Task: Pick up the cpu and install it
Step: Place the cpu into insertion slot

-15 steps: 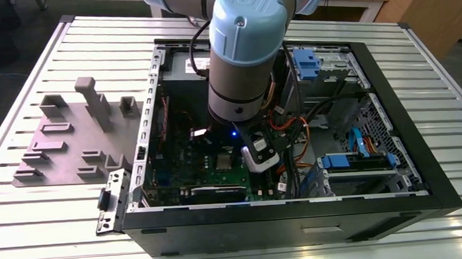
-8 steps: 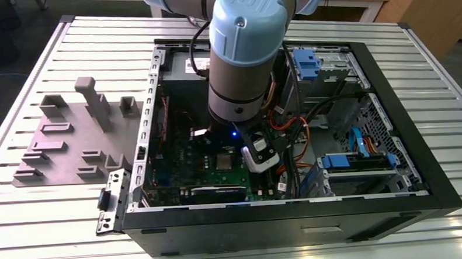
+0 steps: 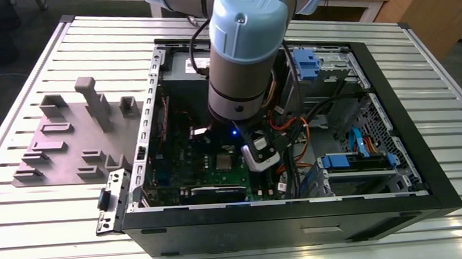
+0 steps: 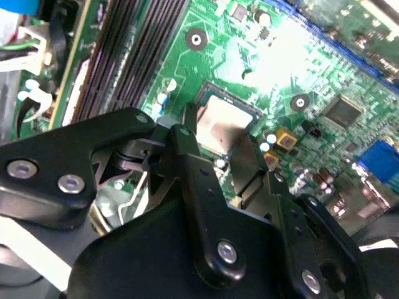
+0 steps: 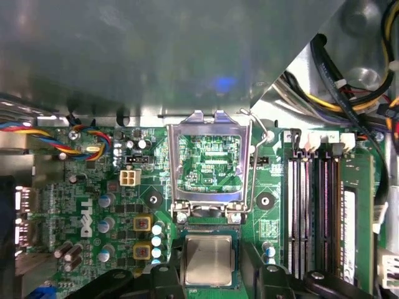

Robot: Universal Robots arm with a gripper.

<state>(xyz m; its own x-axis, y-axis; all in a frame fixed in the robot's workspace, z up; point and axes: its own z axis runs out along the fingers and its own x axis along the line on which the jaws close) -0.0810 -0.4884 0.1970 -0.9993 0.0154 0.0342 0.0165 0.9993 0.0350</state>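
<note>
Reaching near-vertical down into the open pc case point(image 3: 297, 223), arm point(image 3: 243, 53) has its wrist over the mobo point(image 5: 93, 187). Gripper point(image 5: 212, 277) sits low, just beside the hinge end of the socket frame point(image 5: 172, 162), which stands flipped up. Fingers point(image 5: 165, 280) are spread apart, one each side of the cpu point(image 5: 209, 261), not clamped on it. Cpu lies flat in the socket at the frame's foot. It's a small square w/ a dull silver-grey lid and darker green rim, same in the second wrist view point(image 4: 221, 124). Black mem sticks point(image 5: 312, 212) run alongside the frame.

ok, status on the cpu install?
Pincer low over cpu, grip unclear. Cpu flat on motherboard beside upright socket frame. No obstruction seen.
</note>
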